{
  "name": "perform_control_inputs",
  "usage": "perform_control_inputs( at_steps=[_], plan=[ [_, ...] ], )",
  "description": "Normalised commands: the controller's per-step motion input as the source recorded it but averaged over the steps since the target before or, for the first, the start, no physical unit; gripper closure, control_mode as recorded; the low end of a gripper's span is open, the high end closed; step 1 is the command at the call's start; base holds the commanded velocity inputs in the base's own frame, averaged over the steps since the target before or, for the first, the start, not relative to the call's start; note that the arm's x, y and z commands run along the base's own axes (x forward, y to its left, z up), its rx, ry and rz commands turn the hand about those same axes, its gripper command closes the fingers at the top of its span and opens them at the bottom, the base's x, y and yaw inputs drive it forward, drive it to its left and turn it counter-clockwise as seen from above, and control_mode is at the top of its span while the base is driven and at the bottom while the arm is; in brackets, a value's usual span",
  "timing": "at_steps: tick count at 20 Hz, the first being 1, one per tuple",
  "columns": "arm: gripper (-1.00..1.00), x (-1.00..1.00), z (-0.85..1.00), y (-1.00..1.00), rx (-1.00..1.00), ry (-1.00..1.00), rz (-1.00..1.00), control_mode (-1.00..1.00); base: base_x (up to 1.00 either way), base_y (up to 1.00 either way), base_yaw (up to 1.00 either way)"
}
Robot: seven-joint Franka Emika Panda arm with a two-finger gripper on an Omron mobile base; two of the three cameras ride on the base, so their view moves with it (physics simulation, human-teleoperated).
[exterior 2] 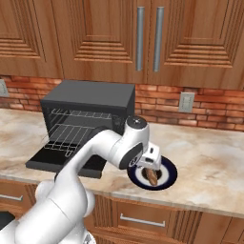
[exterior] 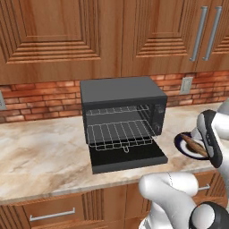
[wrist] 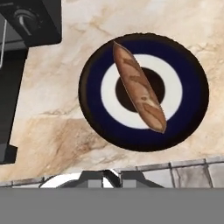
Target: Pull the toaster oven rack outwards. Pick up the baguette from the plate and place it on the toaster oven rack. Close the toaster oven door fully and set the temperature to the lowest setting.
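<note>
The toaster oven (exterior: 120, 91) (exterior 2: 90, 95) stands on the counter with its door (exterior: 127, 156) (exterior 2: 62, 162) folded down flat. The toaster oven rack (exterior: 118, 133) (exterior 2: 66, 136) juts out past the oven mouth. To the oven's right sits the plate (exterior: 182, 143) (exterior 2: 167, 178) (wrist: 96, 109), and the baguette (exterior: 194, 145) (exterior 2: 152, 177) (wrist: 139, 92) lies diagonally across it. My gripper (wrist: 117, 177) hovers above the plate's near edge, apart from the bread. Its tips stand close together with a narrow gap and nothing between them.
A control strip with knobs (exterior: 159, 117) (wrist: 22, 17) runs down the oven's right front. Wall outlets (exterior: 186, 85) (exterior 2: 186, 101) sit on the brick backsplash. Wooden cabinets hang above, and the counter's front edge (wrist: 183, 166) lies just below the plate. My arm (exterior 2: 95, 152) crosses in front of the open door.
</note>
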Motion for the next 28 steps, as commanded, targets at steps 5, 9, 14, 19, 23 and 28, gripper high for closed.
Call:
perform_control_inputs(
  at_steps=[5, 9, 14, 19, 23, 28],
  plan=[
    [-1.00, 0.29, -0.20, -0.12, 0.00, 0.08, 0.04, -1.00, 0.00, 0.00, 0.00],
    [-1.00, 0.11, -0.18, -0.17, 0.00, 0.08, 0.07, -1.00, 0.00, 0.00, 0.00],
    [-1.00, 0.03, -0.25, -0.21, 0.00, 0.06, 0.09, -1.00, 0.00, 0.00, 0.00],
    [-1.00, 0.07, -0.22, -0.14, 0.00, 0.00, 0.07, -1.00, 0.00, 0.00, 0.00],
    [-1.00, 0.15, -0.21, -0.09, 0.00, 0.00, 0.07, -1.00, 0.00, 0.00, 0.00],
    [-1.00, 0.18, -0.21, -0.09, 0.00, 0.00, 0.06, -1.00, 0.00, 0.00, 0.00]
  ],
)
